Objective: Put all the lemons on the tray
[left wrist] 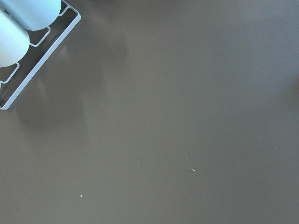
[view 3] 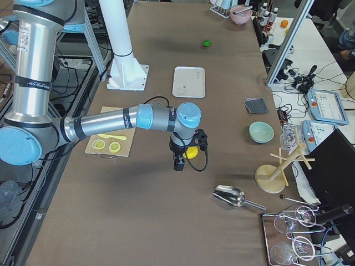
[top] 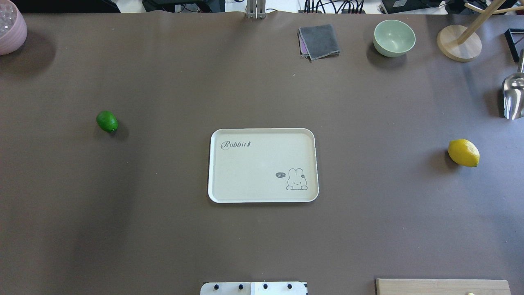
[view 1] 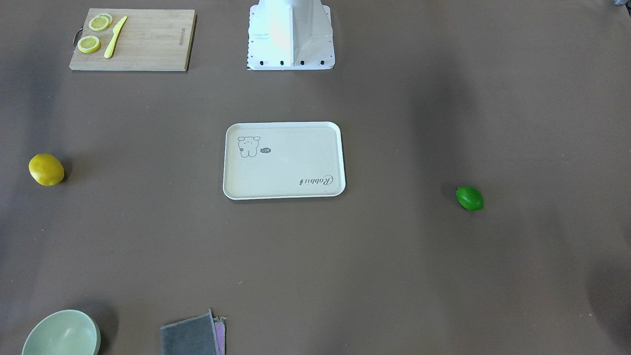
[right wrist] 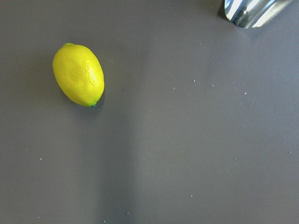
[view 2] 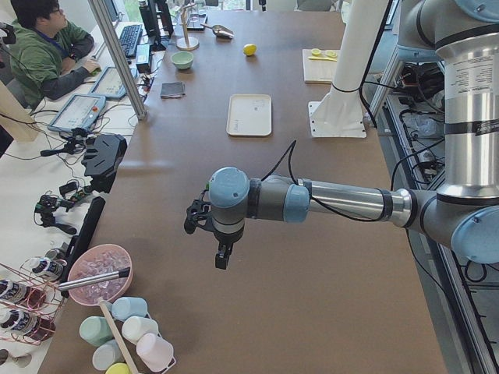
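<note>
Right gripper [view 3: 178,164] hangs pointing down over the brown table [top: 163,229], near the bright yellow oval lemon [right wrist: 78,74]; whether its fingers are spread or pressed together cannot be told, as they show in no close view; the same holds for the left gripper [view 2: 222,261], which hangs above table surface near a wire rack of pale cups [left wrist: 56,44], well apart from either fruit; judged step: the right arm's approach to the yellow lemon, which sits upper left in the right wrist frame, off centre; recommendation: centre the tool over the fruit first, then turn the wrist so the fingers close across the short width, not over the pointed ends, and descend to pinch at the widest girth, the skin appearing smooth and rounded; its long axis runs upper left to lower right in that frame, small greenish tip at lower right; glossy green oval lime [top: 107,121] lies at left of the overhead frame, axis likewise slanting towards lower right; neither fruit is on the cream rectangular tray [top: 210,164] at centre, both well apart from it
</note>
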Motion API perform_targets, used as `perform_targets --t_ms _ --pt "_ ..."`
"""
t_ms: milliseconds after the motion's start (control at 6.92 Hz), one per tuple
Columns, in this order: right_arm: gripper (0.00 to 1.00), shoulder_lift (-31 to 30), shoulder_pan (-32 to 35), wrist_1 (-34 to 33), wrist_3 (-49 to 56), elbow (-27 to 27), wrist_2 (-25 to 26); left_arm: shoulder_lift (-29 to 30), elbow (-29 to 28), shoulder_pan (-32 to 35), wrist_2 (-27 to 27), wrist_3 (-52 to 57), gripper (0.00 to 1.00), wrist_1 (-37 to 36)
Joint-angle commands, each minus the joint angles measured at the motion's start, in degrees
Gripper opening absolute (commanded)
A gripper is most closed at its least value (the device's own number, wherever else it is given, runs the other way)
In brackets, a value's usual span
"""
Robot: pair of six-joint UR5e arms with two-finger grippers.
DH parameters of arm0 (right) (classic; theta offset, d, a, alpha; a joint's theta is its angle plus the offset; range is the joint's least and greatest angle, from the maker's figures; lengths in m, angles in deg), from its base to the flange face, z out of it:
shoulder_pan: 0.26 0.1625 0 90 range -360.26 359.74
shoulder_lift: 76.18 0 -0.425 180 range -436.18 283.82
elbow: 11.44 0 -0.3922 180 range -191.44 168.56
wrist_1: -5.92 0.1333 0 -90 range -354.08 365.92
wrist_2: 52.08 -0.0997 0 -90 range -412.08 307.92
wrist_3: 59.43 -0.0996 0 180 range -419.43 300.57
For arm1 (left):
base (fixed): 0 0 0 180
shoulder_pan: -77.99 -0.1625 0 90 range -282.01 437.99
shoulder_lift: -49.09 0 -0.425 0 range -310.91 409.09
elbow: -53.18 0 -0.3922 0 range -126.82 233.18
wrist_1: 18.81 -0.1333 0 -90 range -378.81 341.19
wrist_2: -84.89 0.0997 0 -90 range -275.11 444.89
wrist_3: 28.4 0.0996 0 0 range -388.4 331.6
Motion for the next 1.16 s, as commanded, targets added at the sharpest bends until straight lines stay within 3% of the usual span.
perform_targets --t_ms 0,289,433,578,722,867,1011 --pt "1.0 0.0 0.0 0.0 0.0 -0.1 -0.1 -0.2 1.4 -0.1 -0.1 0.1 0.99 0.0" --pt "1.0 0.2 0.0 0.8 -0.2 -0.5 -0.6 -1.0 2.9 -0.1 -0.5 0.1 0.99 0.0" --pt "1.0 -0.3 0.0 5.0 -0.3 0.0 -1.3 -0.5 2.9 -0.2 -0.5 0.0 0.99 0.1" --pt "1.0 -0.7 0.0 6.1 -0.5 0.1 -1.7 0.8 2.8 -0.3 -1.1 -0.1 0.99 5.0" --pt "1.0 -0.3 0.0 7.4 -0.8 0.1 -2.9 1.7 0.6 -0.4 -0.6 -0.3 0.99 16.6" --pt "1.0 0.3 0.0 10.1 -0.8 0.2 -5.3 6.0 -6.2 -0.8 -1.2 -2.3 0.99 28.2" --pt "1.0 0.8 0.3 13.8 -2.3 0.2 -4.7 6.3 -7.1 -2.0 -4.3 -5.3 0.99 32.3"
